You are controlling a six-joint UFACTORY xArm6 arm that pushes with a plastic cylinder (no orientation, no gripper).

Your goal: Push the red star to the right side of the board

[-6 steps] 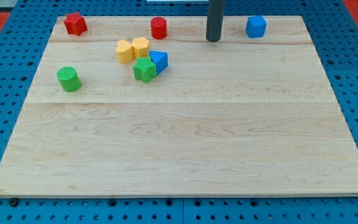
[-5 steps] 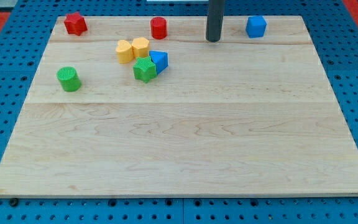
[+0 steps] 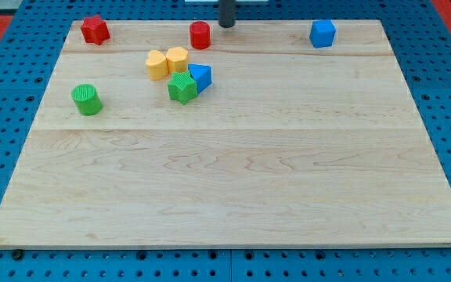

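Note:
The red star lies at the board's top left corner. My tip is at the view's top edge, just right of the red cylinder and far right of the red star. It touches no block. Only the rod's lower end shows.
Two yellow blocks, a green star and a blue block cluster left of centre. A green cylinder sits at the left. A blue cube sits at the top right. The wooden board lies on a blue pegboard.
My tip has moved left and toward the view's top, from beside the blue cube's left to just right of the red cylinder. No block has moved.

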